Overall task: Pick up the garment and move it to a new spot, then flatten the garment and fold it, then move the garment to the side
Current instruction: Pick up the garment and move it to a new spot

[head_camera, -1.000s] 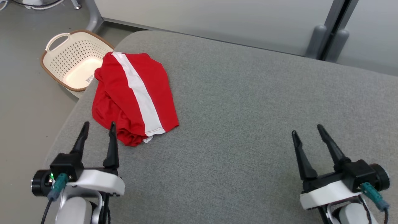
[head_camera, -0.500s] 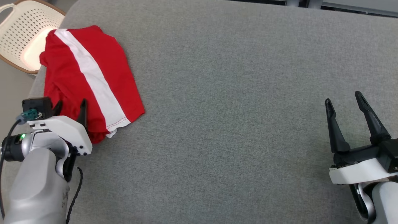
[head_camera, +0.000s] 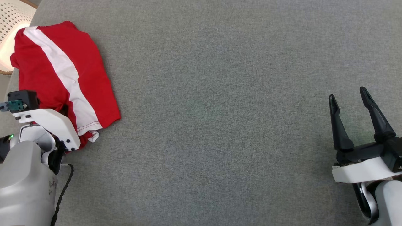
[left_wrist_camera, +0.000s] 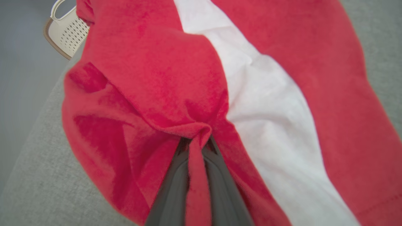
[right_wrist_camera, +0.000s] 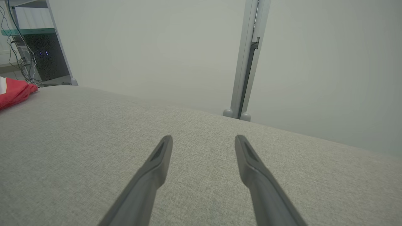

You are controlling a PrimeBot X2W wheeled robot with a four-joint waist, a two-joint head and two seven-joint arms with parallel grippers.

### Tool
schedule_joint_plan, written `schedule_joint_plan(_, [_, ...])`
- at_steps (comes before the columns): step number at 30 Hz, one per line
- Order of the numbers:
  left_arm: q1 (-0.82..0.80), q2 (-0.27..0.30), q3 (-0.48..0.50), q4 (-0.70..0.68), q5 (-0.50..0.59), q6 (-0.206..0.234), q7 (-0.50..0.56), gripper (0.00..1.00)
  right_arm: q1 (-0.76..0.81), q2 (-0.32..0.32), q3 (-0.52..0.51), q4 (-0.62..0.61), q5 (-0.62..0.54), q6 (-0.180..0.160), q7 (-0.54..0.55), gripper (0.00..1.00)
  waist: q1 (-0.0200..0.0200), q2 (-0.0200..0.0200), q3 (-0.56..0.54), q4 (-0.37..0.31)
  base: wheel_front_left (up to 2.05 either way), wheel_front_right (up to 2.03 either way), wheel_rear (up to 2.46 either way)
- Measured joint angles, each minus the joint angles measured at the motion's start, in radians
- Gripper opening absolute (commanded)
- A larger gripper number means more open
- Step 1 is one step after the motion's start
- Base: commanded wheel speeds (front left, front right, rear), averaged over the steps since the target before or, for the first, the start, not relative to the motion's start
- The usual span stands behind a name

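Left end effector (left_wrist_camera: 197,147) pinches one thin fold of garment (left_wrist_camera: 147,72); right end effector (head_camera: 348,93) gapes empty. We risk slippage lifting.

Red garment (head_camera: 40,81) with one white band, on a grey table (head_camera: 220,110).
The garment is plain bright red, crossed lengthwise by a broad white stripe with red stitching along its hem. The table's cover is a flecked mid-grey weave. Off the table's far left corner, the basket (head_camera: 14,15) is cream, dotted with small holes and brown-rimmed. The right gripper (head_camera: 348,94) has black fingers (head_camera: 337,125) on a white housing.
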Motion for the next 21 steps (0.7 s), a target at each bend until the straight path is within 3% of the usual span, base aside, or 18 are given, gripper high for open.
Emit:
schedule_joint_plan(11, [0.037,-0.032,-0.003,0.025,-0.079,-0.018,-0.115,0.0,0.001,0.042,0.003,0.055,0.01,0.0,-0.022,1.0,0.0001,0.0,-0.089,-0.002,0.0,0.0,0.0])
schedule_joint_plan(21, [0.13,-0.133,-0.15,-0.221,-0.215,-0.021,-0.132,0.0,0.016,0.08,0.006,0.108,0.016,0.0,-0.04,1.0,0.0001,0.0,-0.198,-0.005,0.0,0.0,0.0])
